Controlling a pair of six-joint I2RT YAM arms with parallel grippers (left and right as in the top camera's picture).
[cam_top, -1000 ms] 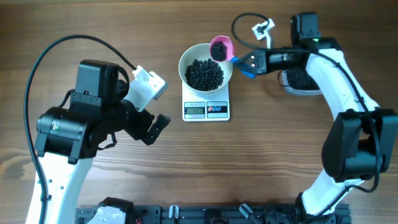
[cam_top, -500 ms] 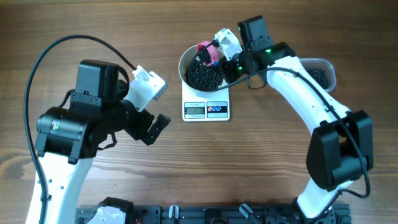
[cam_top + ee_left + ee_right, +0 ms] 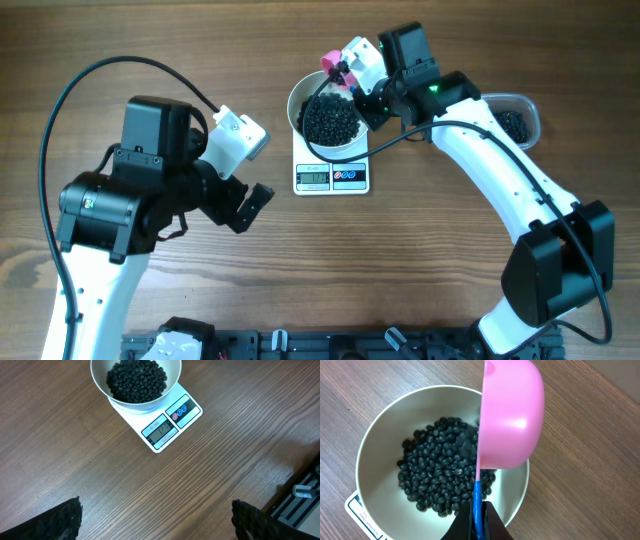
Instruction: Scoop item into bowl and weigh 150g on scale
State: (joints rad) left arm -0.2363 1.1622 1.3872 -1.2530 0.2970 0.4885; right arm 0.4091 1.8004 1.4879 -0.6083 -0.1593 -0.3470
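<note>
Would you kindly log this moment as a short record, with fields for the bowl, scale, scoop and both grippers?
scale: digits illegible
white bowl: on the scale, partly filled with black beans
pink scoop: tipped on its side above the bowl
right gripper: shut on the scoop's blue handle
left gripper: open, empty, away from the scale
clear tub: more beans, by the right arm

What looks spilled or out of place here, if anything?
Nothing stands out. The beans lie in the bowl, which sits on the scale; none show on the table. The right end effector holds the scoop tipped over the bowl.
</note>
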